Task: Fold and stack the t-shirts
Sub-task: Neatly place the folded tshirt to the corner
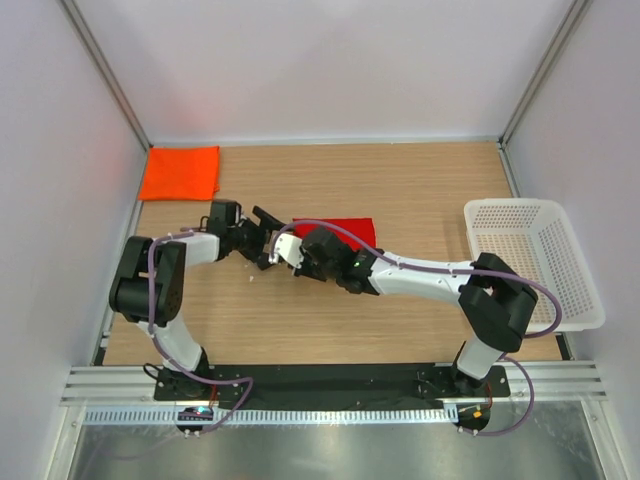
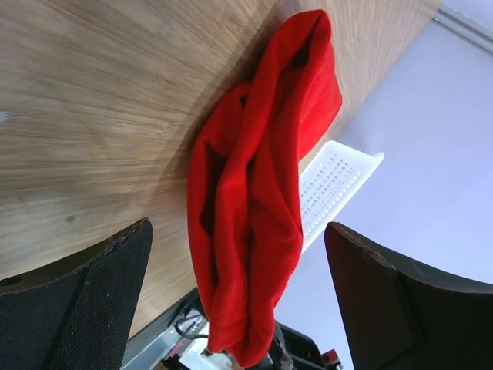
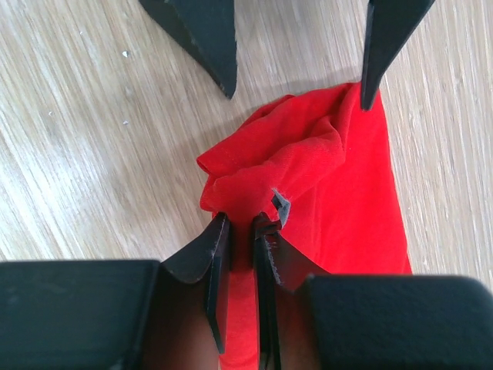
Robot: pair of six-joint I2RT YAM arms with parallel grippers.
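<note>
The red t-shirt point(image 1: 345, 229) lies bunched mid-table, partly under my right arm. My right gripper point(image 1: 298, 244) is shut on its crumpled left end; in the right wrist view the jaws point(image 3: 240, 225) pinch a fold of the red t-shirt point(image 3: 339, 193). My left gripper point(image 1: 271, 240) is open, facing that same end, its fingertips either side of the cloth. In the left wrist view the left gripper point(image 2: 237, 227) is wide open, with the red t-shirt point(image 2: 254, 193) raised ahead of it, not touching the pads. The orange t-shirt point(image 1: 180, 172) lies folded at the far left corner.
A white mesh basket point(image 1: 540, 262) stands at the table's right edge; it also shows in the left wrist view point(image 2: 339, 177). Walls enclose the wooden table point(image 1: 420, 190) on three sides. The two arms meet close together at mid-table.
</note>
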